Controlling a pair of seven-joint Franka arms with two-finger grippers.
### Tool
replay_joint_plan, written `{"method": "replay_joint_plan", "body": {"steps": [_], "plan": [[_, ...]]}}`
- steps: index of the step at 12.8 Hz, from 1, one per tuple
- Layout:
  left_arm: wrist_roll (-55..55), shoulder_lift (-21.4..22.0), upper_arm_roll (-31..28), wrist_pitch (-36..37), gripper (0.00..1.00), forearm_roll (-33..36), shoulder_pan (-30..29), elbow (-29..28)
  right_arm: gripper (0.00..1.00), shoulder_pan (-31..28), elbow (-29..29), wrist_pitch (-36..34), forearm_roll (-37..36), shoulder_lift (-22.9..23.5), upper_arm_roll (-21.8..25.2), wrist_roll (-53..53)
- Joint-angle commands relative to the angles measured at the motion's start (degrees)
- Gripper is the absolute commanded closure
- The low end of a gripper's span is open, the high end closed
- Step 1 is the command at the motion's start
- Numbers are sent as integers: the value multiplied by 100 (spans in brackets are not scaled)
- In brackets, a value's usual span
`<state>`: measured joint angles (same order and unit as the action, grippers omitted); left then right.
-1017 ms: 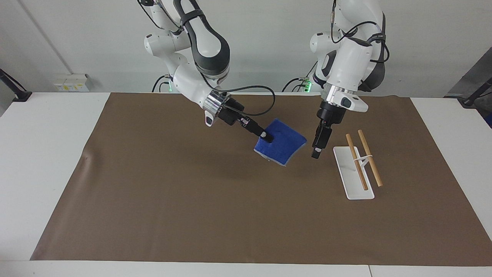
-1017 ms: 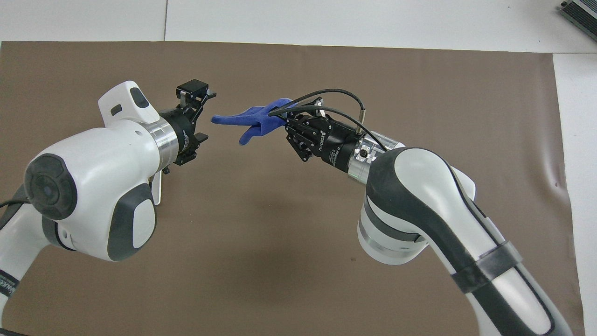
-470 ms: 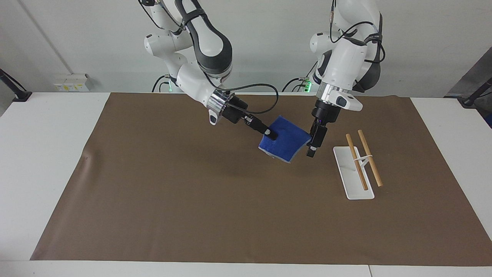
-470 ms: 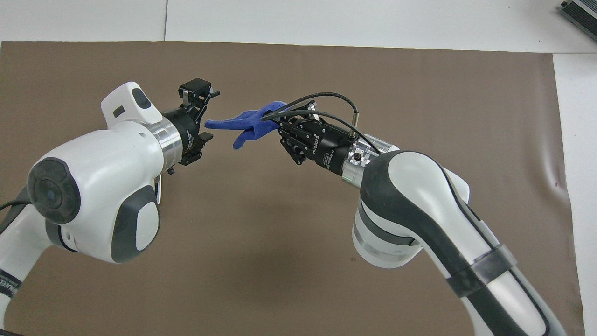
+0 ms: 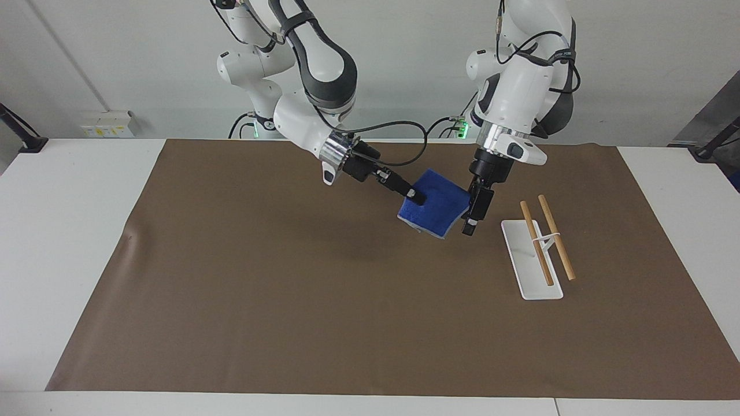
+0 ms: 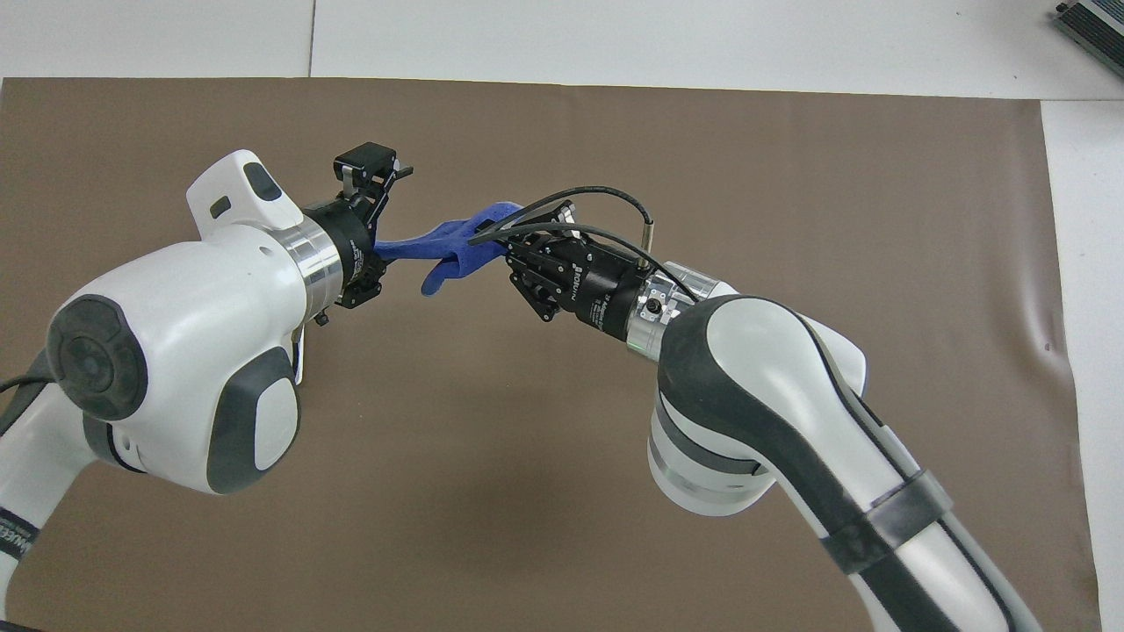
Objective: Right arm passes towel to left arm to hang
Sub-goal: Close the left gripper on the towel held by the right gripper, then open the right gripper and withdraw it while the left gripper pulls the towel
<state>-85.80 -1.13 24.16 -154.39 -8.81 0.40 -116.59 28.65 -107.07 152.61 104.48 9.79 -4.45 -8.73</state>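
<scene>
Towel (image 5: 435, 202) clamped by right tool (image 5: 417, 198); overhead shows edge between left tool's (image 6: 367, 230) spread fingers.

The towel (image 5: 435, 203) shows bright blue with a pale grey edge along its lower side. The right gripper (image 5: 417, 197) is black, below a silver wrist ring and a white arm with dark grey joints. The left gripper (image 5: 469, 226) is black too, on a white arm. A brown mat (image 5: 289, 300) covers the white table (image 5: 69, 231). At the mat's three o'clock, a white rack (image 5: 529, 271) carries two light wooden rods (image 5: 556, 237). The wall is plain pale grey.
</scene>
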Motion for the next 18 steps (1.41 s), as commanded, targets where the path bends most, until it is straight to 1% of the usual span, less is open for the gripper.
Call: {"method": "replay_joint_plan", "body": {"steps": [1, 3, 4, 5, 6, 9, 10, 11, 16, 17, 18], "plan": [[-33, -45, 97, 15, 0, -86, -102, 66, 100, -44, 28, 58, 161, -21, -56, 187], [-24, -45, 97, 15, 0, -86, -102, 66, 100, -44, 37, 58, 161, -21, -56, 187], [-24, -45, 97, 15, 18, -86, -102, 66, 100, -44, 28, 58, 161, -21, -56, 187], [-24, -45, 124, 15, 40, -86, -102, 66, 100, -44, 28, 58, 161, -21, -56, 187], [-24, -45, 167, 15, 58, -86, -102, 66, 100, -44, 28, 58, 161, -21, -56, 187], [-24, -37, 168, 6, 87, -86, -128, 66, 100, -44, 28, 58, 161, -21, -56, 187], [-16, -37, 168, 6, 95, -86, -145, 66, 100, -44, 28, 58, 161, -21, -56, 187], [-7, -37, 168, 6, 100, -86, -146, 58, 100, -44, 28, 58, 161, -21, -56, 187], [46, -36, 159, 23, 100, -78, -242, 66, 100, -53, 28, 58, 152, -12, -56, 187], [55, -71, 142, 6, 100, -78, -251, 136, 97, -53, 28, 84, 74, -12, -47, 187], [81, -98, 141, 14, 100, -69, -338, 232, 26, -105, -7, 93, 47, -12, -47, 178]]}}
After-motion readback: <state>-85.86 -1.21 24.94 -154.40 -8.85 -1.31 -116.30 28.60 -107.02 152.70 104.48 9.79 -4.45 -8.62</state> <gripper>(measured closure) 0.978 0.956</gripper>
